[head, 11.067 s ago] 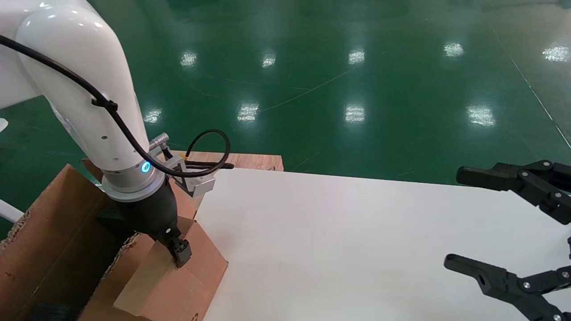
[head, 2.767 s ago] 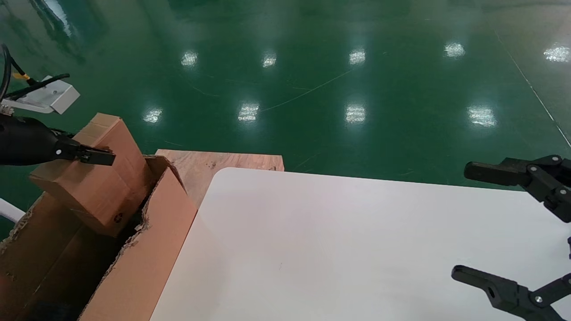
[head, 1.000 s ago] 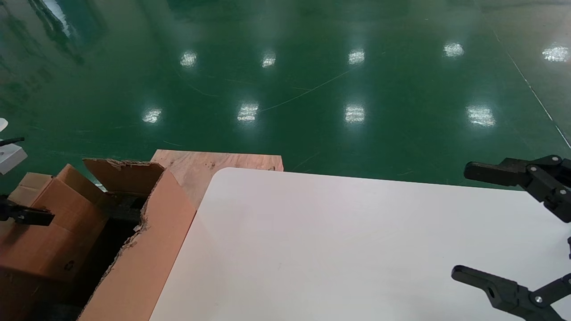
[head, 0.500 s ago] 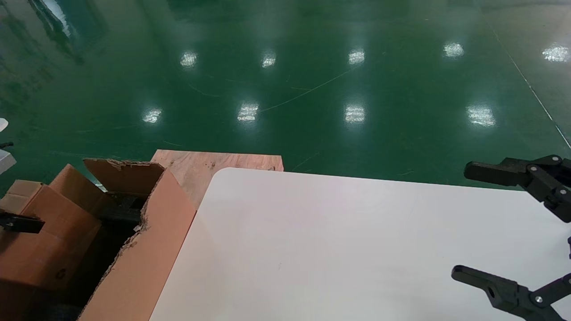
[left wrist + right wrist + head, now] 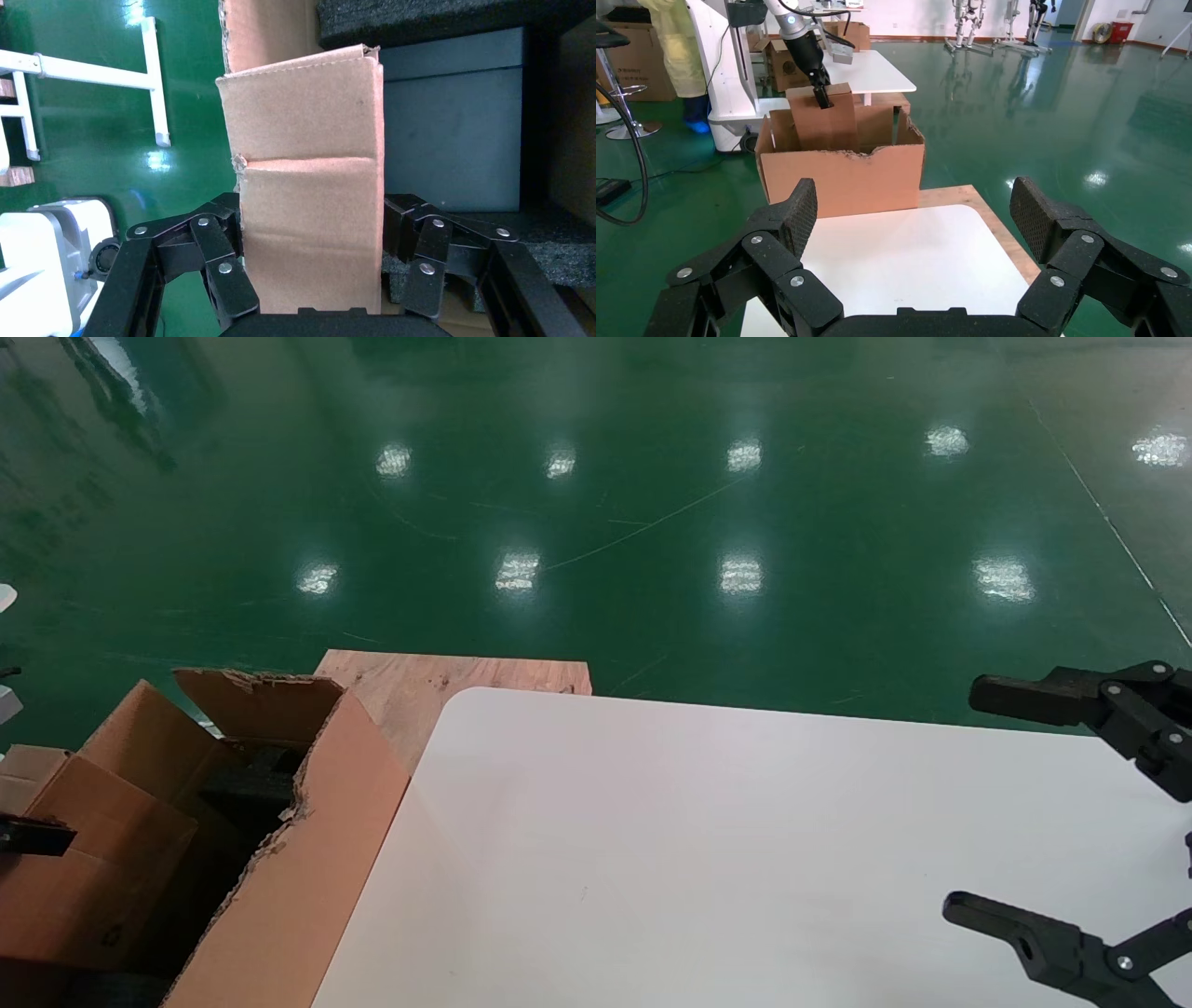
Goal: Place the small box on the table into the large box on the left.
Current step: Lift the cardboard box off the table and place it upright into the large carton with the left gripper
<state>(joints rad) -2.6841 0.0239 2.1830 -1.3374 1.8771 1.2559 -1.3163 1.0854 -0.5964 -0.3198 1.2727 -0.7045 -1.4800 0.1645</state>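
My left gripper (image 5: pixel 313 232) is shut on the small box (image 5: pixel 309 210), a creased brown carton pinched between both fingers. In the head view the small box (image 5: pixel 84 859) hangs at the far left inside the opening of the large box (image 5: pixel 307 859); one left finger (image 5: pixel 33 836) lies across it. The right wrist view shows the small box (image 5: pixel 824 123) standing out above the large box's (image 5: pixel 842 182) torn rim, its lower part behind the wall. Dark foam (image 5: pixel 422 21) lies inside. My right gripper (image 5: pixel 959 798) is parked open over the table's (image 5: pixel 698 859) right side.
A bare wooden board (image 5: pixel 447 677) juts out beyond the table's far left corner. A dark grey block (image 5: pixel 457 126) sits in the foam beside the small box. White stand legs (image 5: pixel 151 77) rest on the green floor outside the large box.
The left gripper has carried the small box leftward and lower into the large box's opening over the last second. The right arm has not moved.
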